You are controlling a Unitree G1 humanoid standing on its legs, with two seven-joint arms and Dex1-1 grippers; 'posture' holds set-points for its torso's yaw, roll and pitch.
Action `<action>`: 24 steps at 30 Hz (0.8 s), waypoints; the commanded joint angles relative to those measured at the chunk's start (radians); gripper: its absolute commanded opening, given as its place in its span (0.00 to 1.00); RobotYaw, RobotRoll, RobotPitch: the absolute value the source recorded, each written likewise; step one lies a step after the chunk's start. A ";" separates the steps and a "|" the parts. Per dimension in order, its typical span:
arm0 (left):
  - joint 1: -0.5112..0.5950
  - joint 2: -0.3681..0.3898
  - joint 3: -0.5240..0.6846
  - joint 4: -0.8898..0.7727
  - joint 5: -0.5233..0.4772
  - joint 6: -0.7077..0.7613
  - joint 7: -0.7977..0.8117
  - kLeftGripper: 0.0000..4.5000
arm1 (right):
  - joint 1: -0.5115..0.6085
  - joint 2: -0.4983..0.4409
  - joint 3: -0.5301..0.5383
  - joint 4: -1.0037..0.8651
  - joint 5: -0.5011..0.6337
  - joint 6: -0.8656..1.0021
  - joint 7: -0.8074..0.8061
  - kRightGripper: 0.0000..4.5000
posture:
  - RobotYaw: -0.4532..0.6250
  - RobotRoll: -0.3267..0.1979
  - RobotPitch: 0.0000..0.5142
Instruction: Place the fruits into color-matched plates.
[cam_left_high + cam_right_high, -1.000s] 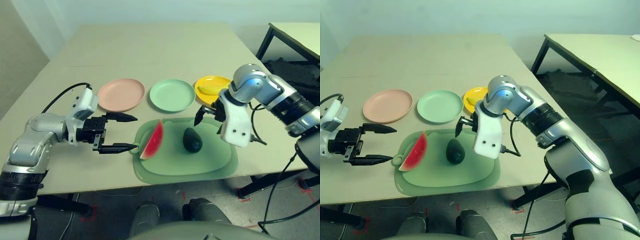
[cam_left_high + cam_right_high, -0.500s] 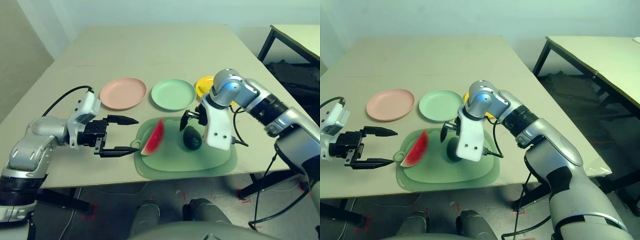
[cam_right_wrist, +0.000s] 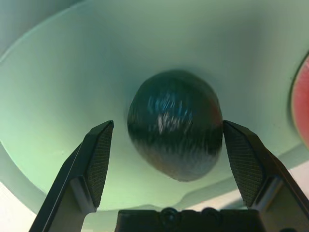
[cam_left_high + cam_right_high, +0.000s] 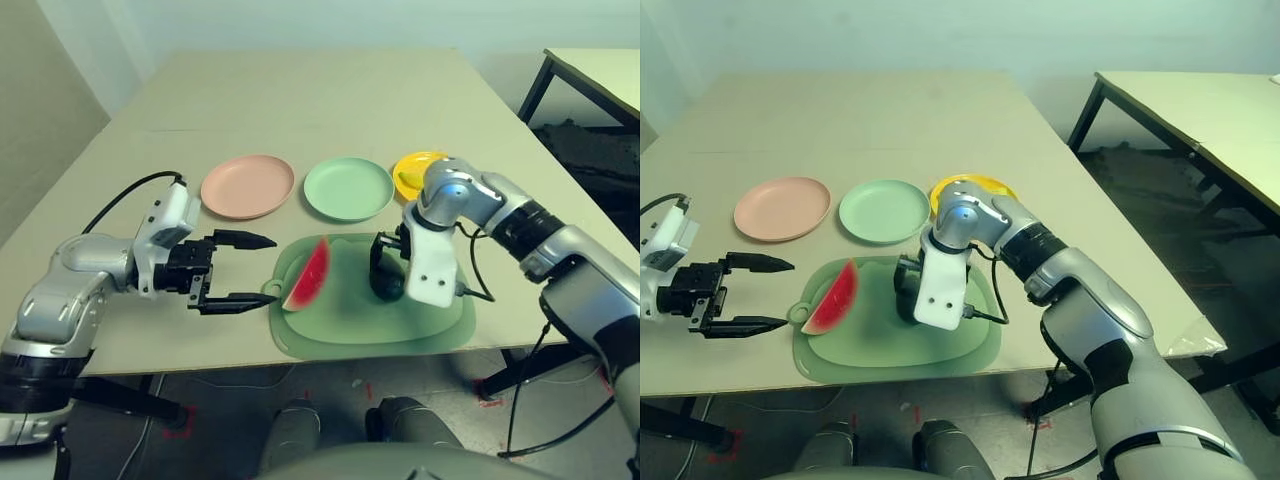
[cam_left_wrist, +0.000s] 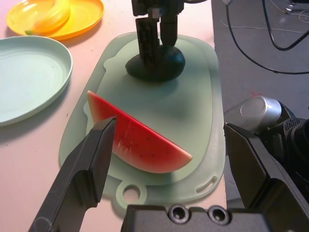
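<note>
The right claw [image 3: 164, 164] is wide open, with one black finger on each side of the dark green avocado [image 3: 175, 123], and it is not squeezing yet. It looks set to close on the round, shiny fruit, which lies on the pale green cutting mat [image 4: 350, 335] in the lower middle of the frame. The left claw [image 4: 232, 270] is at the left of the frame, also wide open and holding nothing, pointing at the watermelon wedge [image 4: 308, 277]. The wedge is red and flat-sided with a green rind, and it rests on the left side of the mat. Behind the mat on the tabletop [image 4: 300, 100] sit three smooth round plates: pink [image 4: 248, 186], mint green [image 4: 348, 188] and yellow [image 4: 412, 166]. The curved yellow banana [image 5: 47, 14] already lies in the yellow plate.
</note>
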 commanded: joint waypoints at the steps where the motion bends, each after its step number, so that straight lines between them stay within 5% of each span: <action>1: 0.006 0.010 0.008 -0.012 0.003 -0.004 0.003 1.00 | 0.012 0.010 0.009 -0.011 -0.015 0.012 -0.005 1.00 | 0.50 0.62 0.09; 4: 0.003 0.006 0.002 -0.010 0.007 -0.008 0.003 1.00 | 0.014 0.020 0.004 -0.013 -0.018 0.034 -0.014 0.96 | 0.49 0.62 0.09; 9: -0.001 0.003 -0.002 -0.006 0.010 -0.014 0.004 1.00 | 0.014 0.016 0.002 -0.023 -0.009 0.059 -0.002 0.67 | 0.49 0.62 0.09; 18: -0.014 -0.016 0.015 -0.003 -0.007 0.023 0.060 1.00 | -0.112 0.059 -0.064 0.113 0.016 0.103 -0.006 0.67 | 0.49 0.62 0.09; 24: -0.035 -0.033 0.024 -0.023 -0.008 0.101 0.178 1.00 | -0.338 0.156 -0.113 0.453 -0.124 0.123 -0.278 0.67 | 0.50 0.62 0.08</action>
